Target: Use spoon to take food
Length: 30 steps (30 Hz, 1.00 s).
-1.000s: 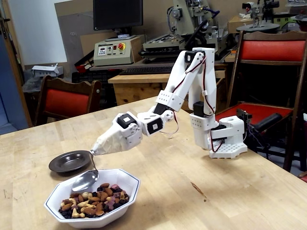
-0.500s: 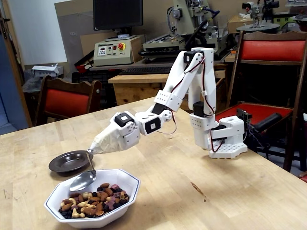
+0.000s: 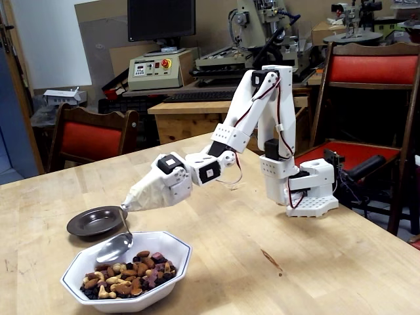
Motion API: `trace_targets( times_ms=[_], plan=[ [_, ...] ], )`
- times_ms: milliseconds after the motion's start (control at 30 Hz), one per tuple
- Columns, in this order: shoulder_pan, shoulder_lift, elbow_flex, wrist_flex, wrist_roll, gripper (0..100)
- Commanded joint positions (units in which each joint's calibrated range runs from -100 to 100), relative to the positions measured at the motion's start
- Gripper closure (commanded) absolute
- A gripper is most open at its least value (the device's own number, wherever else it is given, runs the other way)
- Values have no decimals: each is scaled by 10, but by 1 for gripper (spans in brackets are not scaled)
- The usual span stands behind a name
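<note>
Nearest the camera sits a white octagonal bowl (image 3: 172, 260) on the wooden tabletop (image 3: 275, 262), at about seven o'clock in the fixed view. Inside it the food (image 3: 128, 274), a mix of tan and brown nuts with dark purple-black pieces, is heaped toward the bowl's near side, leaving the far inner wall bare and white.

Over that bare far part, at roughly eleven o'clock from the food, hangs the spoon (image 3: 115, 248). Its oval silver bowl is tilted, lying close to the white inner wall and just beside the edge of the heap; whether it touches the nuts cannot be told. No food shows in the spoon. Its thin handle rises almost straight up to the arm's tip.

Just behind the bowl, toward ten o'clock, a small dark round plate (image 3: 96, 221) rests flat on the tabletop, apart from the bowl.

Above the plate's right edge the end effector (image 3: 128, 206) tapers to a white point where the spoon handle enters it. No separate fingers can be made out, so whether it is spread or pressed together cannot be told; the spoon is simply fixed at its tip.

From there the white arm (image 3: 252, 111) climbs toward two o'clock, folds at an elbow and drops to its base (image 3: 308, 190) near the tabletop's far edge.

Farther back stand red-cushioned chairs (image 3: 371, 69) and, beyond them, benches with machines and a dark monitor (image 3: 161, 20).
</note>
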State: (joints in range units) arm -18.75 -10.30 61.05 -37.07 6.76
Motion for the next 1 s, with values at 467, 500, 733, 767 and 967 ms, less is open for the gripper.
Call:
trace_targets(
  times_ms=[467, 500, 733, 767, 967],
  plan=[
    [-2, -16, 80, -14, 2, 96],
    [0, -16, 80, -14, 2, 96],
    [-3, -15, 79, -14, 26, 96],
    [-3, -15, 79, -14, 23, 96],
    [-3, -15, 79, -14, -12, 96]
  ],
)
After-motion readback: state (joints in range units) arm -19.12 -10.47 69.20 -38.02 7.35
